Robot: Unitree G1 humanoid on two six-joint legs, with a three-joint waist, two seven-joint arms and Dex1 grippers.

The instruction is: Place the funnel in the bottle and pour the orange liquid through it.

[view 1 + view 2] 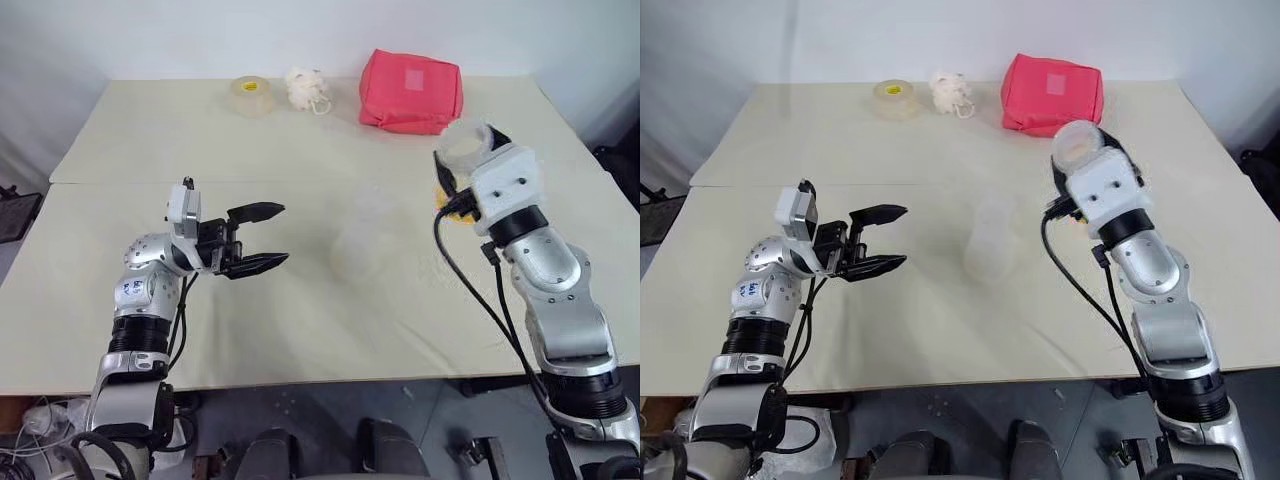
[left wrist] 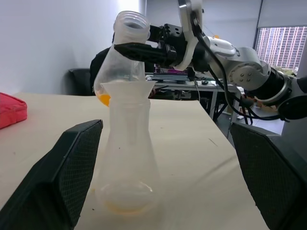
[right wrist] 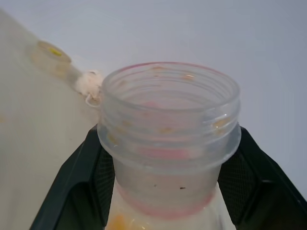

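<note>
Your right gripper (image 2: 144, 50) was clamped on the neck of a second translucent plastic flask (image 2: 122, 57), holding it raised and tilted above the table (image 1: 200, 150). You can see the black fingers (image 3: 79, 177) pressed against either side of its threaded neck in the right wrist view, with its open mouth facing the camera. A small pool of thin yellow-orange liquid (image 2: 103, 98) sat in the low side of that held flask.

The translucent whitish flask-shaped bottle (image 2: 127, 158) stood upright on the table, roughly midway between your two arms. The small clear plastic funnel (image 2: 128, 88) was seated in its neck, wide mouth up. A thin orange trace showed at the bottle's base. The held flask hung close behind and above the funnel in the left wrist view; whether they touched could not be told.

Your left gripper (image 1: 255, 238) had its fingers spread wide apart, holding nothing, pointing toward the bottle and standing apart from it.

Along the far edge of the table lay a roll of clear tape with a yellow centre (image 1: 251, 96), a whitish fluffy ball (image 1: 305, 88) and a red fabric pouch (image 1: 411, 91).
</note>
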